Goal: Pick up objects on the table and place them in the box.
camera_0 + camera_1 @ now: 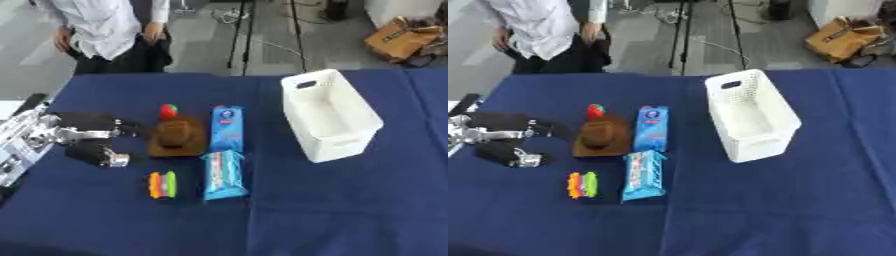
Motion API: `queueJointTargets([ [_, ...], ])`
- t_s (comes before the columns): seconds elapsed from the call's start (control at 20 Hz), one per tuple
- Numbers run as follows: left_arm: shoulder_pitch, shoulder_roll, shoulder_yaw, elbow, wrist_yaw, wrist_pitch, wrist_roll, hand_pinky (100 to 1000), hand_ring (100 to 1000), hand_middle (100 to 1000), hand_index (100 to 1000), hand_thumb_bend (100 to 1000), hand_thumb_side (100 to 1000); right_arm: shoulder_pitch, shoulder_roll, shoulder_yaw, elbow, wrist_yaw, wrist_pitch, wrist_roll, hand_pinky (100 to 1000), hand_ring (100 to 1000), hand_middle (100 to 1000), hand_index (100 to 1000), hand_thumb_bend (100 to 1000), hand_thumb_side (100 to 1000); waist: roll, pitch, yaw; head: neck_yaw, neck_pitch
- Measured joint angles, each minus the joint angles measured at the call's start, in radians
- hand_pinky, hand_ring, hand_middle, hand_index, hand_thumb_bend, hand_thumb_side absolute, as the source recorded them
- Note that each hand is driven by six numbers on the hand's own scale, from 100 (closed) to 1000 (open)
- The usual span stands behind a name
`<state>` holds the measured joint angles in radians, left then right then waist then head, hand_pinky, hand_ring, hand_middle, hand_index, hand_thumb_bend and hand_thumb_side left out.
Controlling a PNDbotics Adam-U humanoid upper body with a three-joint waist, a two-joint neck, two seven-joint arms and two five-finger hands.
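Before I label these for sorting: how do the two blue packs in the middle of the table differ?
The blue upright-printed carton is a stiff, straight-edged box lying farther from the robot; the light blue crinkled snack bag is soft-looking, with wavy sealed ends, lying nearer. The carton is darker blue; the bag is paler, with white and red print. Both lie flat on the dark blue tablecloth, lengthwise, left of the white plastic box.

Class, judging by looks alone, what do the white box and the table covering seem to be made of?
White box: probably matte moulded plastic, going by its perforated walls and cut-out handle. Table covering: seemingly dark blue woven cloth, dull, lying with soft creases.
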<state>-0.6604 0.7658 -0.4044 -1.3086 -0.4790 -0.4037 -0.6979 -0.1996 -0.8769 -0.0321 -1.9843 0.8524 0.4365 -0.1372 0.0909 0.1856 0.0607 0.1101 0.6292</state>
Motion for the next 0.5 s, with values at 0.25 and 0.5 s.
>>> queueJointTargets([
  [0.25, 0.0, -0.009, -0.014, 0.001, 0.016, 0.037, -0.039, 1000, 1000, 1000, 1000, 616, 1000, 0.001, 0.001, 0.002, 0.0, -0.006, 0.0, -0.001, 885, 915, 883, 863, 100, 1000, 0.0, 0.003, -0.006, 0.007, -0.003],
  [0.5, -0.002, -0.027, -0.025, 0.008, 0.04, 0.064, -0.066, 1000, 1000, 1000, 1000, 595, 1000, 0.001, 0.002, 0.002, 0.0, -0.01, -0.003, -0.004, 884, 914, 881, 859, 100, 1000, 0.0, 0.006, -0.012, 0.01, -0.009],
])
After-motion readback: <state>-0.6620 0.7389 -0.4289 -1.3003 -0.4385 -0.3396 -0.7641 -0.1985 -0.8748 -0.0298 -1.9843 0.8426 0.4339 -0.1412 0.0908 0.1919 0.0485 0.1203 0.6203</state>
